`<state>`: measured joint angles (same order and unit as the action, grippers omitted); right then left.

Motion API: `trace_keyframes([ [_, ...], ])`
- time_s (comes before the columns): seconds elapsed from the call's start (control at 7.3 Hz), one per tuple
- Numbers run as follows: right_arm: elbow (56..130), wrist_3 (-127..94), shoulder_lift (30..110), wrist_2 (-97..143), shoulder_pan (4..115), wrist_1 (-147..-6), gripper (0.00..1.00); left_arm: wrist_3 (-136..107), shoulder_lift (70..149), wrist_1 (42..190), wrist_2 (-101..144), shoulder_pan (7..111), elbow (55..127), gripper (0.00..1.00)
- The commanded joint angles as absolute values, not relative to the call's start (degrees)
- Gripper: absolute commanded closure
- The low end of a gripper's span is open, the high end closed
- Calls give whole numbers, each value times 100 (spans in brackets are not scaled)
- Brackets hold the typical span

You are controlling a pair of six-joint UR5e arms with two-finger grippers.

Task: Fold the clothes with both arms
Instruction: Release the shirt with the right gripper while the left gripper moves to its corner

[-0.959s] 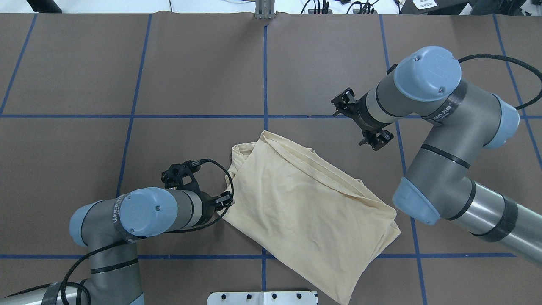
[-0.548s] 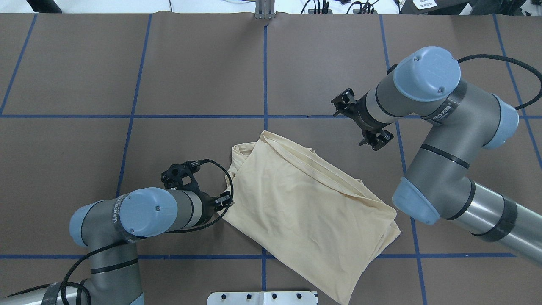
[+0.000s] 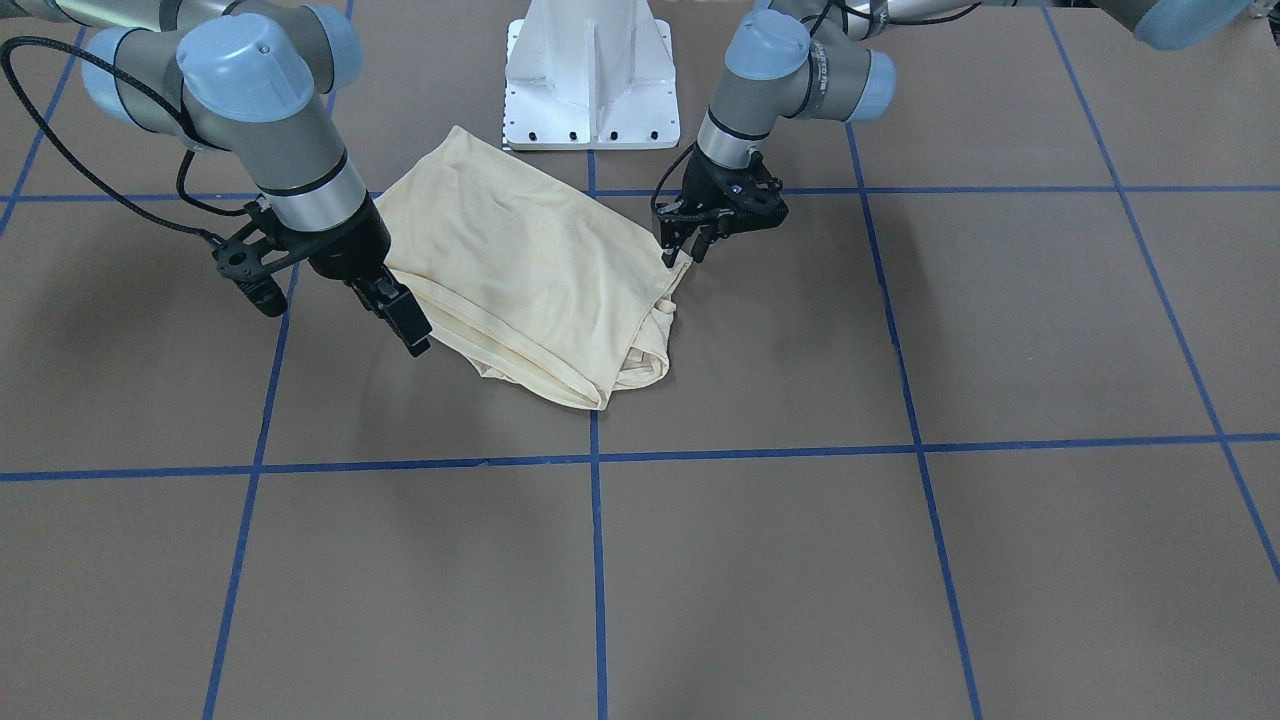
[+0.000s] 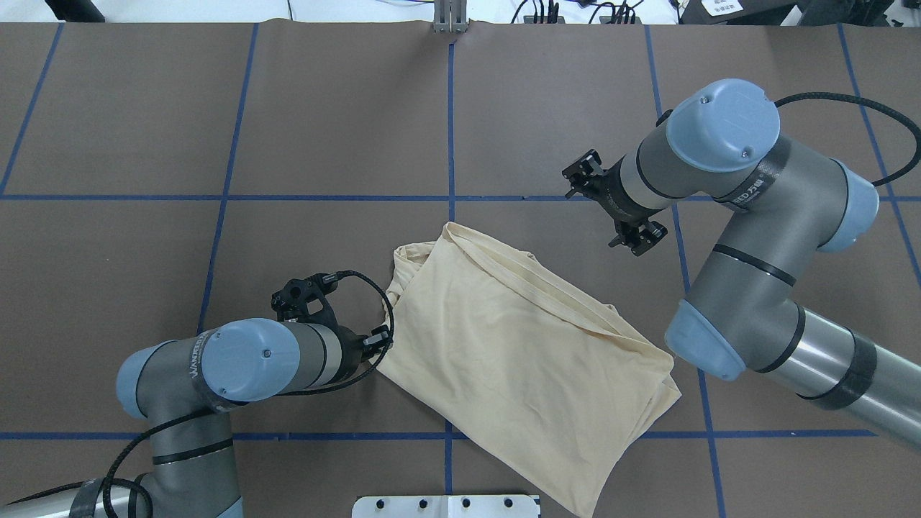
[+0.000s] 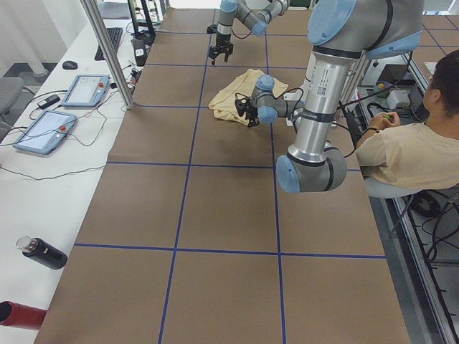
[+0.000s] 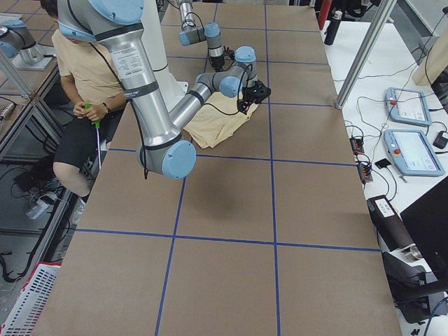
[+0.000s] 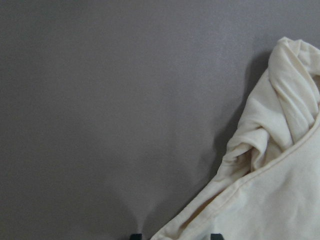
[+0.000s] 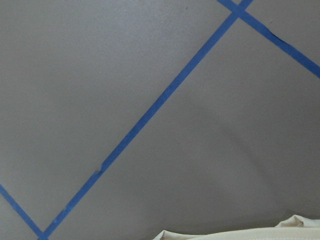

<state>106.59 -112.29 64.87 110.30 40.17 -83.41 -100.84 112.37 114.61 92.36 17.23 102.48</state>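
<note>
The clothes are one pale cream-yellow shirt [image 3: 530, 270], folded into a slanted, wrinkled bundle [image 4: 518, 345] near the robot's side of the table. My left gripper [image 3: 682, 258] hovers low at the bundle's edge, its jaws apart. In the left wrist view the shirt's hem [image 7: 280, 175] runs between two dark fingertips [image 7: 135, 236] at the bottom edge. My right gripper [image 3: 415, 340] hangs just off the opposite edge, open and holding nothing. The right wrist view shows brown table and only a sliver of the shirt [image 8: 250, 234]. In the overhead view both grippers' black fingers are visible.
The white pedestal base [image 3: 590, 70] stands just behind the shirt. Blue tape lines [image 3: 595, 460] grid the brown table. A seated person [image 5: 416, 143] is beside the robot. Tablets [image 5: 43, 129] and bottles [image 5: 39, 252] lie on a side bench.
Both arms have shifted only a few pixels. The shirt lies as it did.
</note>
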Motion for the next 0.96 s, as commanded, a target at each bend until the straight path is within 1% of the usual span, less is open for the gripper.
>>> trace_keyframes([
  [0.0, 10661, -11232, 6486, 11030, 4017, -8341, 0, -10099, 11224, 11452, 9237, 1723, 10248, 100],
  [0.27, 10661, -11232, 6486, 11030, 4017, -8341, 0, -10081, 11215, 11417, 9246, 1853, 10353, 100],
  [0.55, 10679, -11241, 6478, 11039, 4017, -8341, 0, -9523, 11285, 11452, 9246, 2440, 10240, 100],
  [0.68, 10714, -11267, 6469, 11039, 4008, -8323, 0, -9057, 11433, 11496, 9255, 3000, 10083, 100],
  [0.82, 10731, -11311, 6451, 11039, 3999, -8271, 0, -8731, 11965, 11653, 9281, 3528, 9385, 100],
])
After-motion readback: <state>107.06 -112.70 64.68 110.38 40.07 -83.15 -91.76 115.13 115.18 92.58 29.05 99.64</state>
